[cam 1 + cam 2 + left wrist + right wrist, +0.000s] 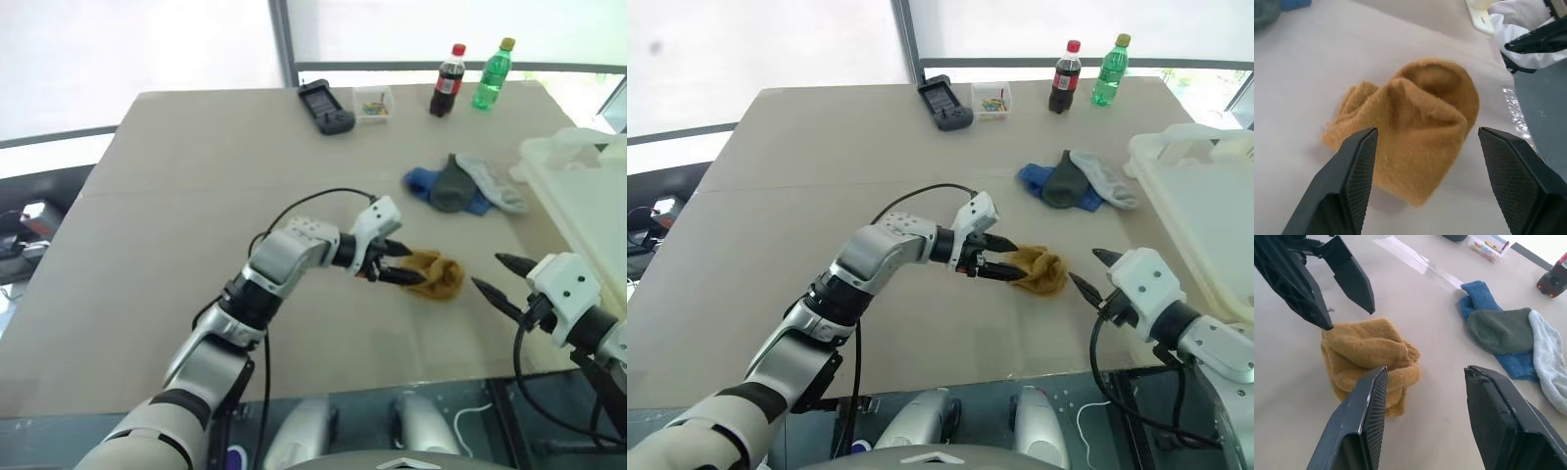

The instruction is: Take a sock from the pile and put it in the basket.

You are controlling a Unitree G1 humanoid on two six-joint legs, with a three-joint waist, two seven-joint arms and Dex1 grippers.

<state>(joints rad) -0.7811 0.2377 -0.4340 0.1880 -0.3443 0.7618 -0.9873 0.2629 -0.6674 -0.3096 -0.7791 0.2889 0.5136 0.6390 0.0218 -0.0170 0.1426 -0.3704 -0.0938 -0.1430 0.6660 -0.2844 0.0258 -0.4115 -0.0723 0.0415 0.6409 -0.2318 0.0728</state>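
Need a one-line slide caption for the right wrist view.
Open right gripper faces crumpled mustard-yellow sock on beige table; open left gripper beside it.

Bright daylight from the windows (137,59) behind the bench (176,196), panes blown out white. Soft faint shadows under everything. Head views sharp, slightly bowed at edges. Wrist views clear up close, background soft, mild glare on the basket (1205,215).
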